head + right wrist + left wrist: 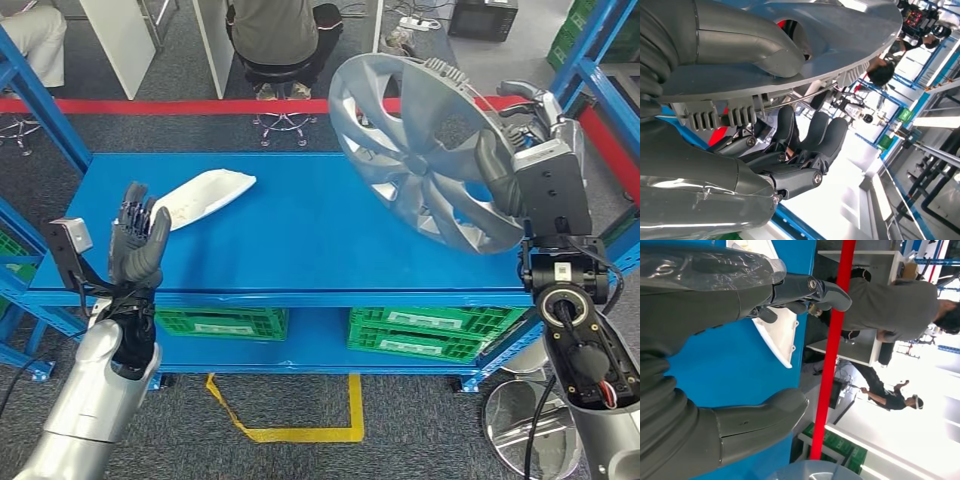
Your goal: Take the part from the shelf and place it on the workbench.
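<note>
A silver wheel cover [419,150] hangs tilted over the right half of the blue workbench top [317,235]. My right hand [521,150] grips its rim at the right edge, thumb on the face and fingers behind. In the right wrist view the thumb [753,45] presses the cover's face [851,30] and the dark fingers [810,145] curl behind the ribbed rim. A white plastic part [205,195] lies flat on the bench at the left. My left hand [137,245] is raised just in front of it, fingers apart and holding nothing; the white part [781,335] lies beyond the fingers [810,290].
Blue shelf uprights [45,110] stand at both sides of the bench. Green crates [423,330] sit on the lower level. A person [283,35] sits on a chair behind the bench, past a red floor line [189,105]. Yellow tape [302,430] marks the floor in front.
</note>
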